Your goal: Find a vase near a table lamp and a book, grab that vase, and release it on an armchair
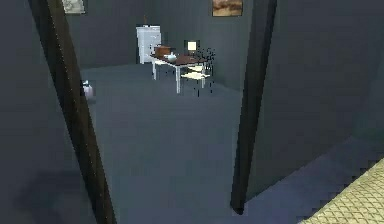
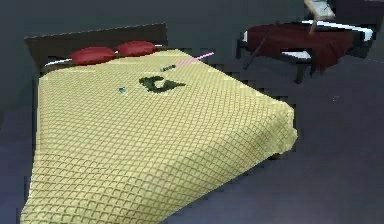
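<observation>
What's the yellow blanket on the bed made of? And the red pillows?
The yellow blanket looks like soft quilted cloth: a diamond stitch pattern covers it, and it drapes down at its edges. The red pillows seem to be plump matte fabric, rounded with no shine, though the weave is too small to tell.

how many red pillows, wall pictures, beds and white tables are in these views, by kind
round red pillows: 2
framed wall pictures: 2
bed with yellow quilted cover: 1
white rectangular table: 1
total: 6
</observation>
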